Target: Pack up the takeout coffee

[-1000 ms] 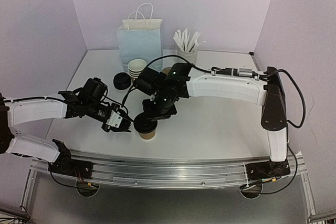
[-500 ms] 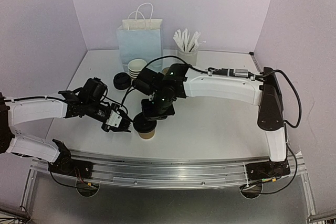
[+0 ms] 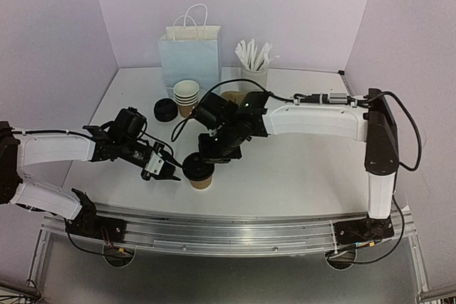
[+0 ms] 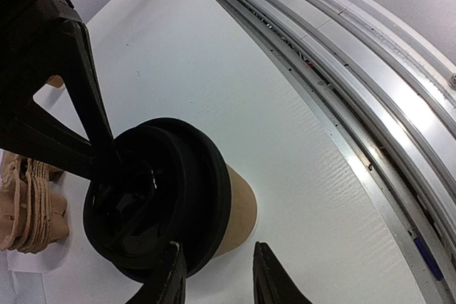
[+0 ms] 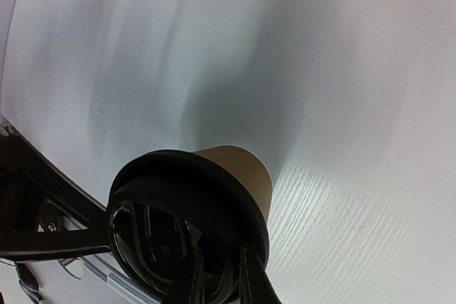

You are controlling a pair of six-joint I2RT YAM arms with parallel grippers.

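Pinching lid: right tool, clear only wrist-side

**Table** — contents by position.
- Far row: paper bag left of centre, with the holder of sticks to its right and apart from it.
- Before the bag: stack of cups. A loose lid lies just to its left. A stack of cardboard sleeves stands to its right, partly hidden behind the right arm.
- Near centre: takeout cup upright on the table, lid on it — left gripper just to its left, right gripper at the lid's far-right edge.
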